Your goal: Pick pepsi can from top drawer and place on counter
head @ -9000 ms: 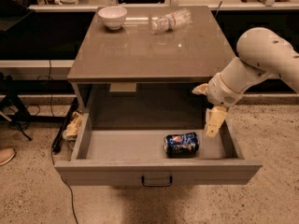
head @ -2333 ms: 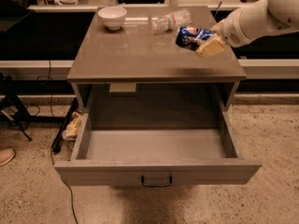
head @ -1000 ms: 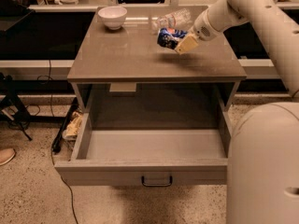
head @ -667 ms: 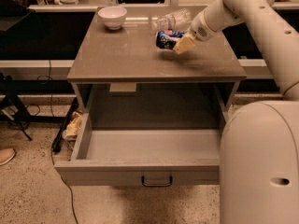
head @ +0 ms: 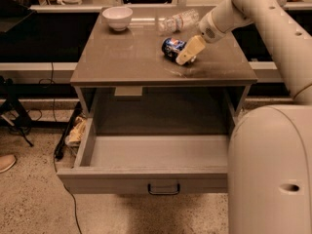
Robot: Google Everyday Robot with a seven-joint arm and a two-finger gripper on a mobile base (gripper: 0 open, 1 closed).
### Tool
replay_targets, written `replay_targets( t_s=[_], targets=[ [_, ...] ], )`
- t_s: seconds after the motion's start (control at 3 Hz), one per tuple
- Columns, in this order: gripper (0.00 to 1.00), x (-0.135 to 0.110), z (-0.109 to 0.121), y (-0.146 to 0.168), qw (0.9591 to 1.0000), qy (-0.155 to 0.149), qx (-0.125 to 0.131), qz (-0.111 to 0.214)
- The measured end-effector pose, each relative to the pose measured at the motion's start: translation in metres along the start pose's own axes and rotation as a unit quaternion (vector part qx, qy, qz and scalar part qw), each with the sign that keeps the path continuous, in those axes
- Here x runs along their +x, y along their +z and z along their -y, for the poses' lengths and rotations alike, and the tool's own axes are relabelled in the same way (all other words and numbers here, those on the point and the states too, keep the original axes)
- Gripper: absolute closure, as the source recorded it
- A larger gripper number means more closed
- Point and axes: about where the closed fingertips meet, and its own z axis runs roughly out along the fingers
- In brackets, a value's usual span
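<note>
The pepsi can (head: 170,46), dark blue with a silver end, lies tilted on its side on the right middle of the counter (head: 122,57). It rests on the surface. My gripper (head: 176,52) reaches in from the upper right and is open beside the can. One pale finger (head: 190,49) shows in front of the can. The top drawer (head: 146,179) is pulled fully open below the counter. Its inside is bare, and its dark handle (head: 164,189) sits at the centre of the front panel.
A white bowl (head: 117,17) stands at the counter's back left. A clear plastic water bottle (head: 178,21) lies at the back, just behind the can. My pale arm and body (head: 273,169) fill the right side. Cables and a crumpled bag (head: 75,130) lie left of the drawer.
The can has gone from the drawer floor up to the counter in my gripper. Over the last second, gripper and can shifted slightly left and down toward the countertop.
</note>
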Motion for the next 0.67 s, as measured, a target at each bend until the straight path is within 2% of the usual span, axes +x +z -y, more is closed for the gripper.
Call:
replay_targets(
  t_s=[0.33,0.67],
  targets=[
    [0.0,0.005,0.005,-0.017,0.9998,0.008,0.016,0.007],
    [0.0,0.026,0.016,-0.063,0.9968,0.038,0.068,0.017]
  ],
)
